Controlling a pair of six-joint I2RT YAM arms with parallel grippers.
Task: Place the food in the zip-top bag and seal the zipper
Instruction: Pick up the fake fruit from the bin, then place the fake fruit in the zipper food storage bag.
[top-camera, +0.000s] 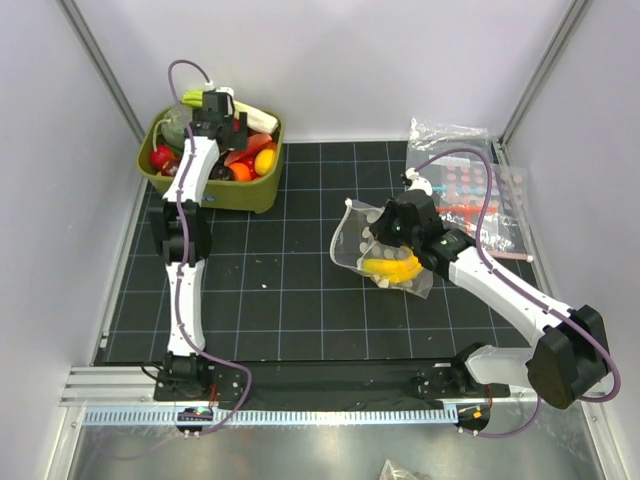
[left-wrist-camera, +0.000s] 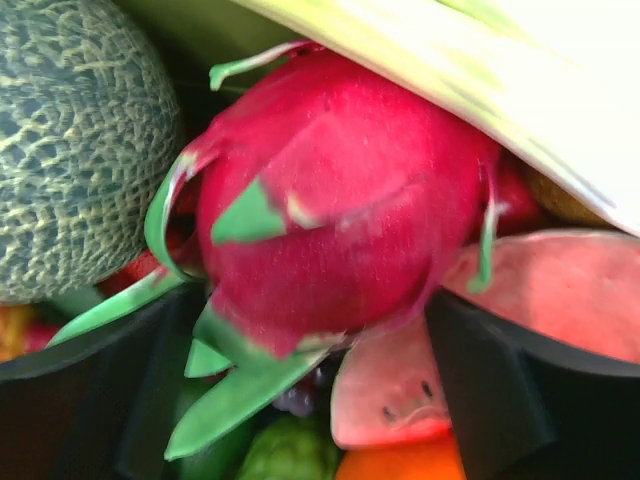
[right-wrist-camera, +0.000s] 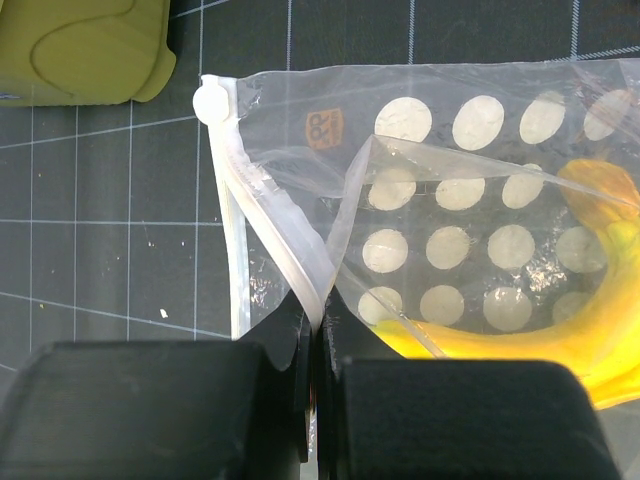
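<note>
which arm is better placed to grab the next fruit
Left: the left gripper is open over the dragon fruit in the bin; the right gripper is shut on the zipper of the bag.

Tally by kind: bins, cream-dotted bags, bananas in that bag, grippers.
Green bin: 1
Cream-dotted zip-top bag: 1
Banana, inside that bag: 1
Grippers: 2, the left gripper and the right gripper
Total: 5
</note>
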